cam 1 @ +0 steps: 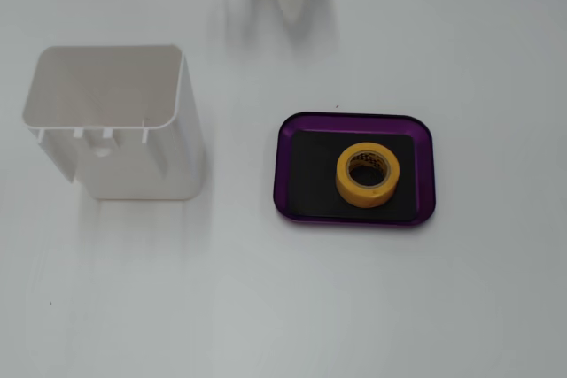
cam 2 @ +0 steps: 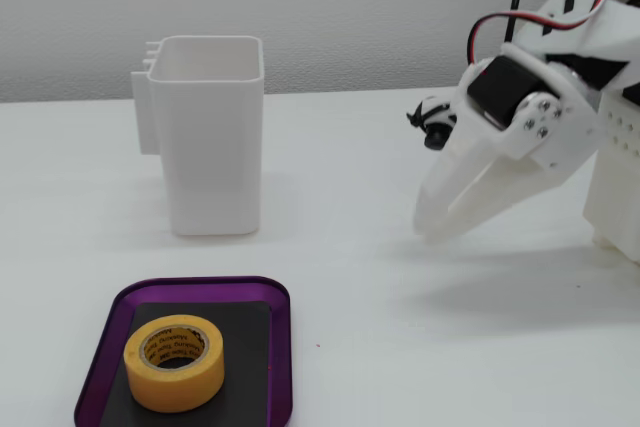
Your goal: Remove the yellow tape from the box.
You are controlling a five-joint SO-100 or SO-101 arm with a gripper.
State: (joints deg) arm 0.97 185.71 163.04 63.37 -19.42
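The yellow tape (cam 1: 366, 174) is a small roll lying flat on the black floor of the purple box (cam 1: 354, 119), right of the floor's centre in a fixed view. In the other fixed view the tape (cam 2: 173, 362) sits in the box (cam 2: 200, 289) at the bottom left. My white gripper (cam 2: 432, 225) hangs above the table at the right, far from the box, tips pointing down-left. Its jaws lie together and hold nothing. In the view from above only a blurred white part of the gripper (cam 1: 292, 2) shows at the top edge.
A tall white plastic container (cam 1: 106, 121) stands open-topped to the left of the box, and it shows behind the box in the side view (cam 2: 210, 147). The arm's white base (cam 2: 615, 197) stands at the right edge. The table is plain white.
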